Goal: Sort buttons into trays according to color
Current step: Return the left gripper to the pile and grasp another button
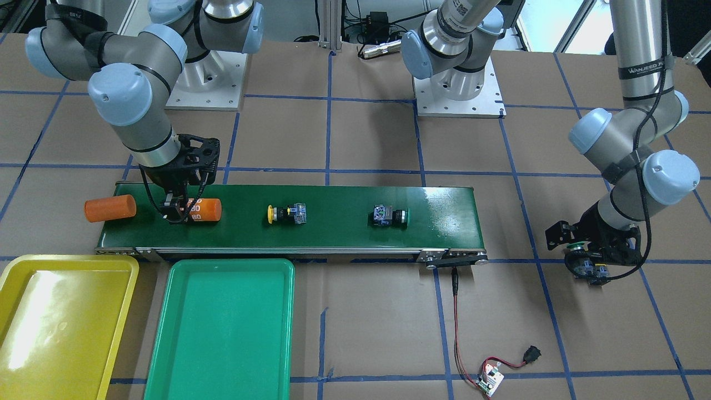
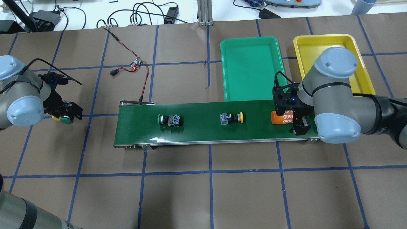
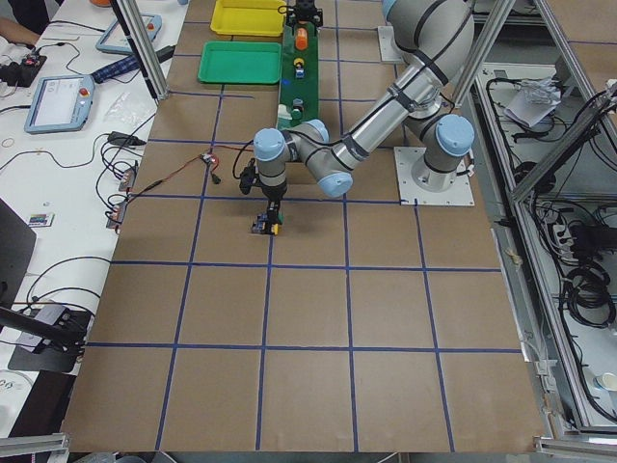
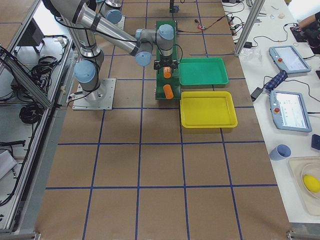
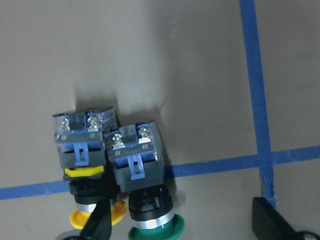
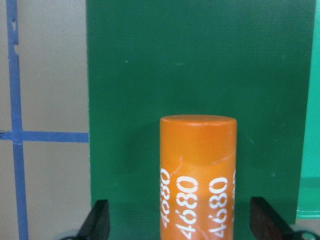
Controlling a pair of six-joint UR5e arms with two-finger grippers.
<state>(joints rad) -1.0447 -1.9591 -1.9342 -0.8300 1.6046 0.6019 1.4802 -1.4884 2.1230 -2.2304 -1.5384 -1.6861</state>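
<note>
Well, from the front your right gripper (image 1: 176, 211) hangs over an orange cylinder (image 1: 205, 210); its wrist view shows it spread astride, so closing grabs no button. Left wrist: your left gripper (image 5: 185, 227), spread, brackets a green button (image 5: 145, 170) touching a yellow button (image 5: 80, 140) on the table (image 5: 200, 60); both may drag.

Yellow tray (image 1: 55, 333), green tray (image 1: 222, 333), orange cylinder (image 1: 110, 208), yellow button (image 1: 284, 214), seemingly grey-blue block (image 1: 300, 213)

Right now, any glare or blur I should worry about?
Front-facing view: strong glare on the yellow tray and one end of the belt; overhead view: faint sheen on the belt; left wrist view: buttons sharp; right wrist view: orange cylinder sharp.
</note>
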